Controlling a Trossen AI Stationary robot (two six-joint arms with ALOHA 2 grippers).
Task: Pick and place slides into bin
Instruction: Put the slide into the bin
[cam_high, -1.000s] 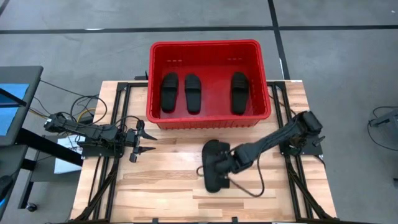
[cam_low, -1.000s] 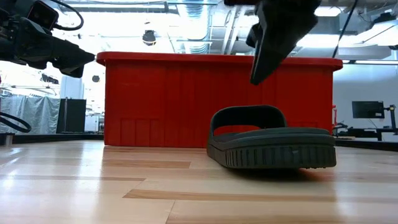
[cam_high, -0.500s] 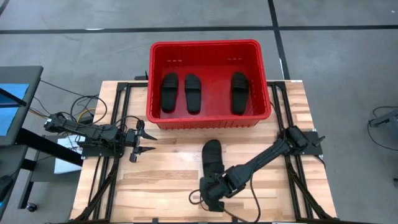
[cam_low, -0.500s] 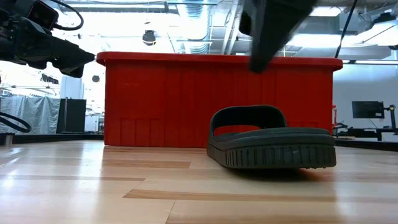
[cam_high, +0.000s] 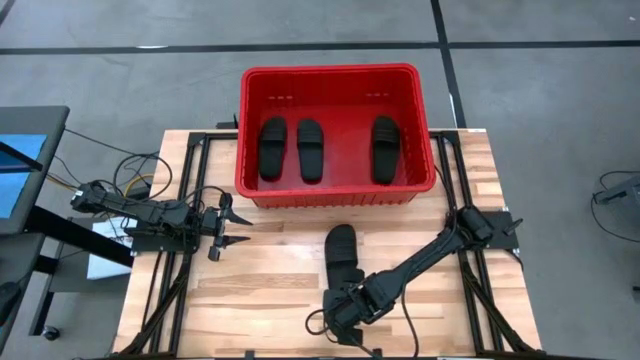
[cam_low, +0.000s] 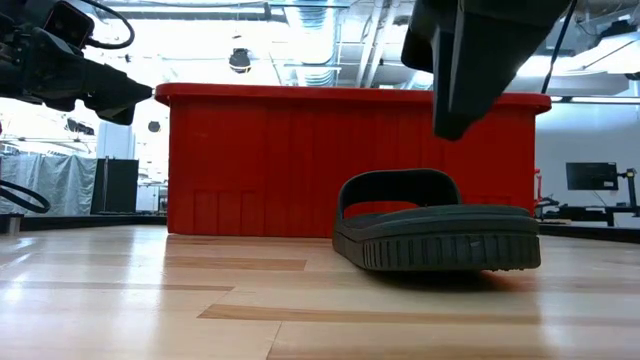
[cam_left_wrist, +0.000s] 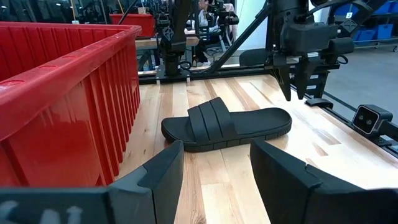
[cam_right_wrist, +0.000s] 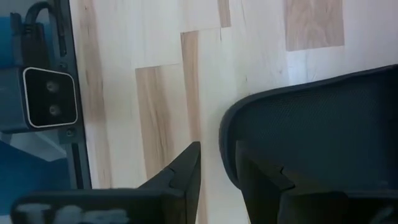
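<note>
One black slide (cam_high: 342, 252) lies sole down on the wooden table in front of the red bin (cam_high: 340, 70); it also shows in the low view (cam_low: 440, 225) and the left wrist view (cam_left_wrist: 227, 124). Three more slides (cam_high: 273, 148) (cam_high: 311, 150) (cam_high: 385, 149) lie flat on the bin's floor. My right gripper (cam_high: 345, 308) hangs over the near end of the table slide (cam_right_wrist: 311, 130), pointing steeply down, its fingers a little apart and clear of the slide (cam_low: 450, 125). My left gripper (cam_high: 238, 228) waits open at the table's left, pointing level toward the slide.
Black frame rails run along the table's left side (cam_high: 180, 250) and right side (cam_high: 470, 270). A small camera block (cam_right_wrist: 50, 99) sits at the table's near edge, close to my right gripper. Bare wood lies between my left gripper and the slide (cam_high: 270, 280).
My right gripper has gone toward the table's near edge and slightly down, from over the slide's middle to over its near end, tipping and rolling a little. The slide has stayed where it was.
</note>
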